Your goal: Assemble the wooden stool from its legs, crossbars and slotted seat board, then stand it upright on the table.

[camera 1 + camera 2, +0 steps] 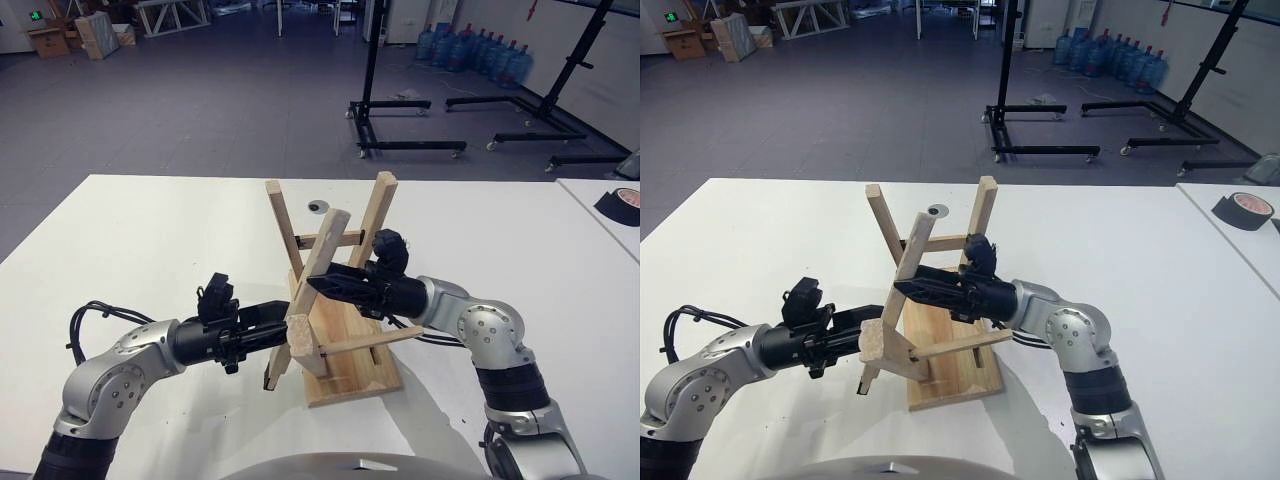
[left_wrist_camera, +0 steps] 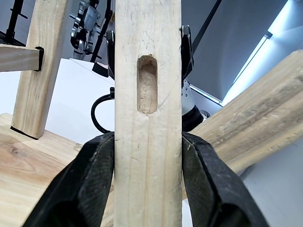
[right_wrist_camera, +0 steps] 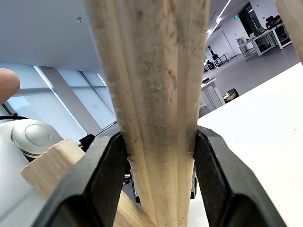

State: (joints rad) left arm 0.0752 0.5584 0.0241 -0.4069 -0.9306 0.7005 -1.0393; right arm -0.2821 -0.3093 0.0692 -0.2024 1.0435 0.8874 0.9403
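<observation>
The slotted seat board point(image 1: 350, 378) lies flat on the white table point(image 1: 150, 240), and two legs point(image 1: 283, 220) point(image 1: 378, 205) joined by a crossbar point(image 1: 335, 238) stand up from its far side. A third leg point(image 1: 306, 345) with a crossbar point(image 1: 375, 342) sticks up at the near side. A loose leg point(image 1: 325, 250) leans across them. My left gripper point(image 1: 275, 338) is shut on its lower part, and its mortise slot point(image 2: 147, 85) sits just above the fingers. My right gripper point(image 1: 320, 283) is shut on the same leg point(image 3: 156, 94) higher up.
A black tape roll point(image 1: 620, 203) lies on the neighbouring table at the far right. A small round disc point(image 1: 317, 207) sits behind the stool. Black wheeled stands point(image 1: 410, 110) are on the floor beyond the table's far edge. Bare tabletop spreads to both sides.
</observation>
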